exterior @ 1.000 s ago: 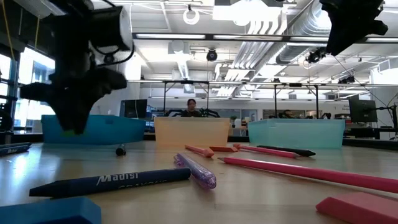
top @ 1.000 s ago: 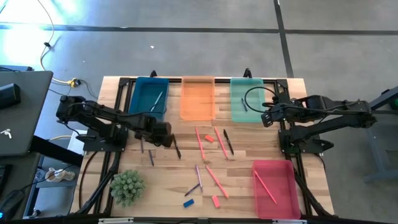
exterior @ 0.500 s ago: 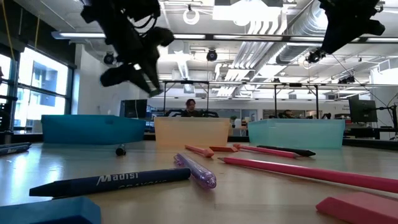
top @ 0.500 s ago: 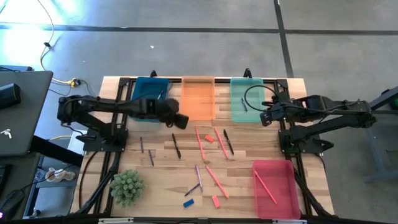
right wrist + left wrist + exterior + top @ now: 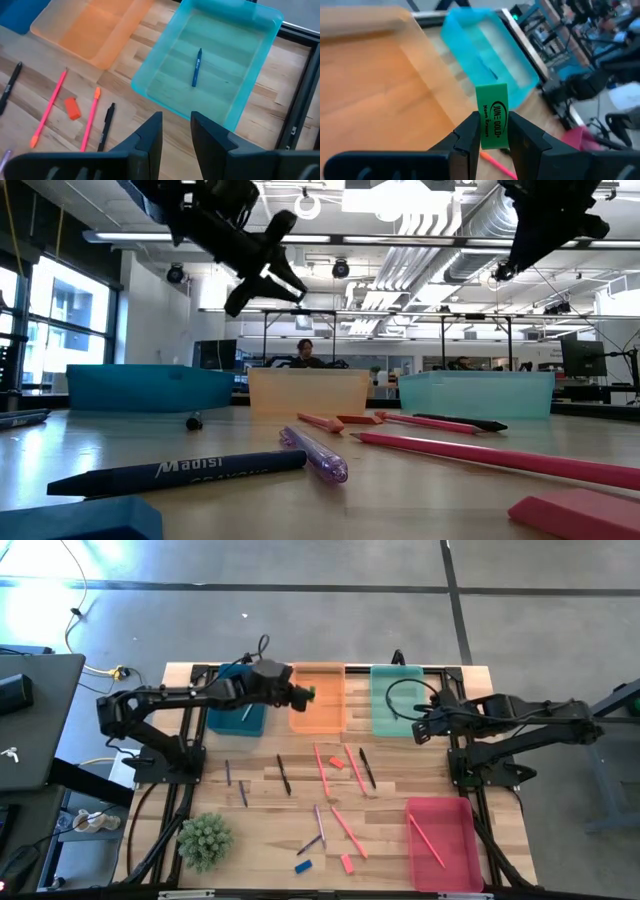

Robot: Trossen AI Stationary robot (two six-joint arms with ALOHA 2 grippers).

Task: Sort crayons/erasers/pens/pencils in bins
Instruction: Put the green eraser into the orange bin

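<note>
Step in hand: carrying an eraser to a bin. Left gripper (image 5: 303, 694) hangs in the air over the left part of the orange bin (image 5: 318, 698), fingers pinching a green eraser (image 5: 492, 116) upright between the pads; the eraser's printed face shows in the left wrist view, with most of the block sticking out beyond the fingertips. In the high view a green speck sits at the gripper tip, over the inside of the orange bin, a little left of its middle. Low view shows the left gripper (image 5: 262, 272) well above the bin rims, tilted down toward the orange bin (image 5: 308, 391).

Next move, as a judgement: bring the tip a bit farther over the orange tray, lower if needed, then part the fingers so the eraser drops inside and not on the wall. Risk: release too near the edge and it bounces out onto the wood.

Going rightward: blue bin (image 5: 238, 700) lies under the left arm, with a thin stick in it. On the table between the bins and the front edge lie loose pens and pencils, a red eraser (image 5: 336, 763), a blue eraser (image 5: 303, 865), and another red eraser (image 5: 346, 863). Teal bin (image 5: 218, 70) holds one blue crayon (image 5: 197, 67). Right gripper (image 5: 176, 131) waits above the table just beside the teal bin, fingers slightly spread, holding nothing. Pink-red bin (image 5: 442, 843) at front right holds one pink stick.
</note>
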